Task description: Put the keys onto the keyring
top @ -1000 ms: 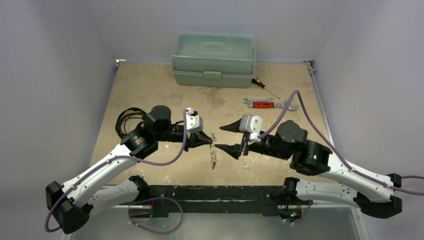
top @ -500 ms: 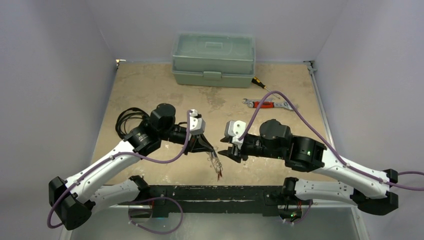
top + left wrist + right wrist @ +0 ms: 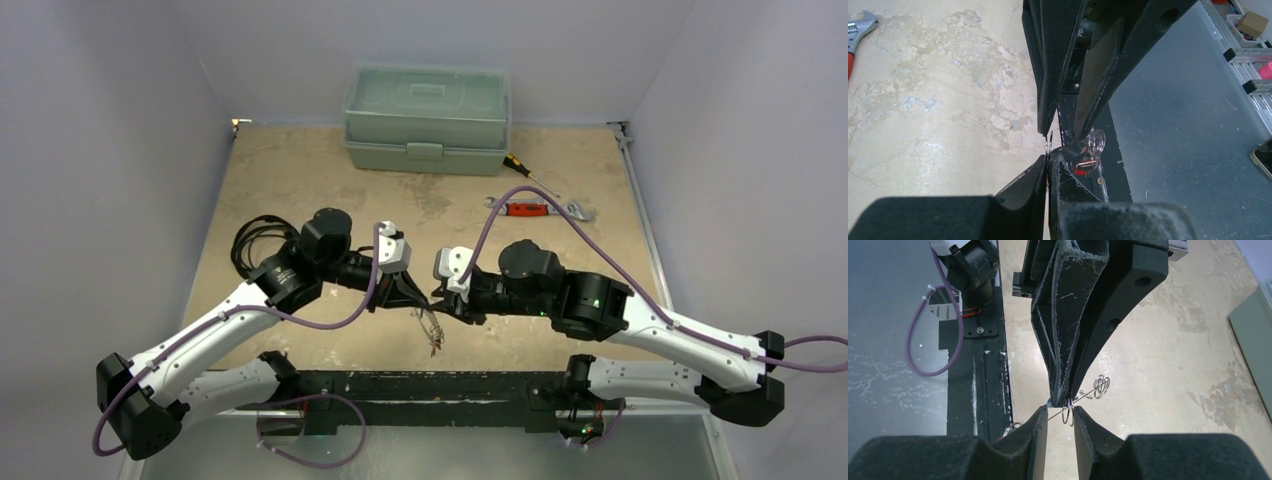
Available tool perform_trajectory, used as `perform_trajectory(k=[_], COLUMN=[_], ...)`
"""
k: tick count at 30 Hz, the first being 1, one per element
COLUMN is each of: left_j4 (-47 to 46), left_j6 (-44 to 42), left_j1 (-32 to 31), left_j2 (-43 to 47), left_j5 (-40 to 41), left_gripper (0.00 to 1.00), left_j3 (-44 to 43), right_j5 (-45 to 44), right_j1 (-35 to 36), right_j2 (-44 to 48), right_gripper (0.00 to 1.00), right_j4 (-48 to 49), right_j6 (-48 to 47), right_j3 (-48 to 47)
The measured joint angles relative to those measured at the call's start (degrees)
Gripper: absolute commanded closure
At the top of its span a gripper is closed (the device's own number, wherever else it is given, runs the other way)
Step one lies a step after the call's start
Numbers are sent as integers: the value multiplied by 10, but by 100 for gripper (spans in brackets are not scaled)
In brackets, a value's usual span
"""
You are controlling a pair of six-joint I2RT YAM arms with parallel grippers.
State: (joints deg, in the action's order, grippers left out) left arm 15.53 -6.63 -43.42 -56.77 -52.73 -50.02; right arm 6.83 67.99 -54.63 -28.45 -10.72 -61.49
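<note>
My left gripper (image 3: 418, 299) is shut on the keyring (image 3: 429, 322), a thin silver wire loop hanging below it. Small keys with a red tag (image 3: 434, 347) dangle at its lower end. My right gripper (image 3: 446, 303) is tip to tip with the left one. In the right wrist view my right gripper (image 3: 1060, 412) is open, its jaws on either side of the ring wire (image 3: 1067, 413), just under the left fingers (image 3: 1073, 340). In the left wrist view my left gripper (image 3: 1048, 158) pinches the wire (image 3: 1048, 145). A red tag (image 3: 1079, 171) shows beside it.
A green toolbox (image 3: 427, 118) stands at the back. A screwdriver (image 3: 525, 172) and a red-handled wrench (image 3: 535, 209) lie at the right back. A coiled black cable (image 3: 255, 240) lies by the left arm. The black base rail (image 3: 430, 385) runs along the near edge.
My right gripper has moved down to meet the left gripper and its jaws have narrowed around the ring. The left gripper shifted slightly nearer, still holding the keyring.
</note>
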Motion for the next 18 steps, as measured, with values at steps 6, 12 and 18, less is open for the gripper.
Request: perform_trajectory(k=[6, 12, 18], left_j4=[0, 0, 0], left_j6=[0, 0, 0], left_j1=[-2, -5, -5], left_j2=[2, 2, 5], left_j5=[0, -1, -1], left_gripper=[100, 100, 100], left_j3=[0, 0, 0], right_j5=[5, 5, 5], right_j1=[0, 0, 0], right_j2=[-2, -13, -17], right_gripper=[80, 85, 93], right_j4=[11, 19, 23], right_j6=[0, 0, 0], right_j3=[6, 8, 8])
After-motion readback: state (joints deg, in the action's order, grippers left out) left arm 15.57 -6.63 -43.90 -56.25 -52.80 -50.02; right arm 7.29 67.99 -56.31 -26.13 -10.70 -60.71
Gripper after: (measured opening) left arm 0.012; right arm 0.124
